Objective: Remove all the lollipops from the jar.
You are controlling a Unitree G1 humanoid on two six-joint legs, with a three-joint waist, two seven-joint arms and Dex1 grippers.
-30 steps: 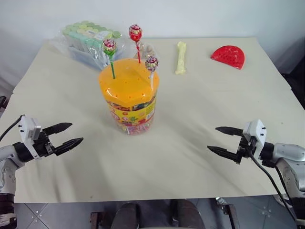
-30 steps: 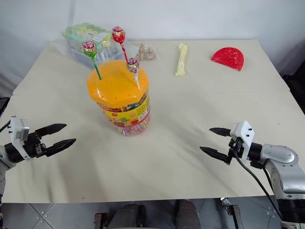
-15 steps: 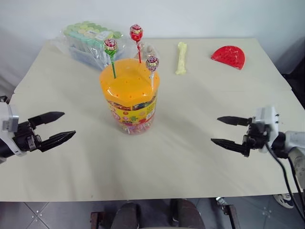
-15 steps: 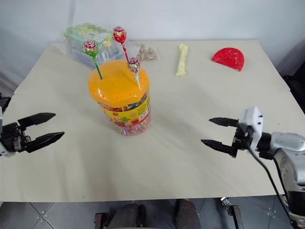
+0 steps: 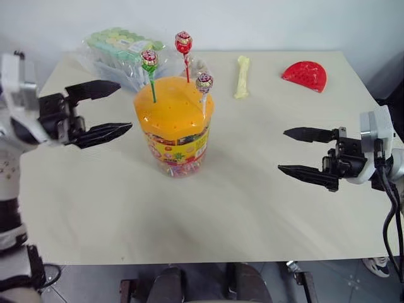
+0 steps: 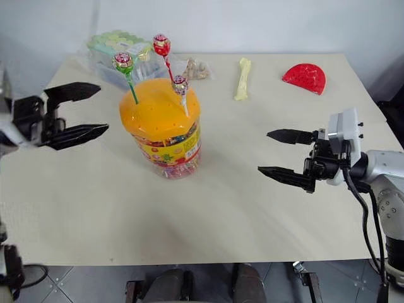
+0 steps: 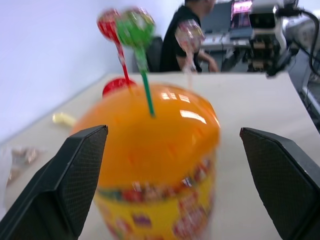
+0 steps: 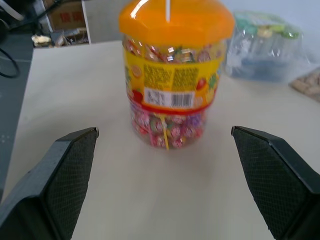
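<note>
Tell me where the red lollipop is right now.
In the left eye view the red lollipop stands upright in the far side of the jar, in its orange lid, between the green lollipop on the robot's left and the white lollipop on its right.

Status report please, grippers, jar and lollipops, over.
Left gripper and right gripper open, empty, flanking the jar. Three lollipops standing in its lid. Nothing blocking.

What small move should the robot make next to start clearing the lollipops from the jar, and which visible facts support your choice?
Probably ease the left gripper toward the green lollipop and close on its stick. All three lollipops stand upright in the jar lid, none yet removed; both grippers are open and empty, and the left one is beside the jar, closest to the green one. The right gripper is farther off.
</note>
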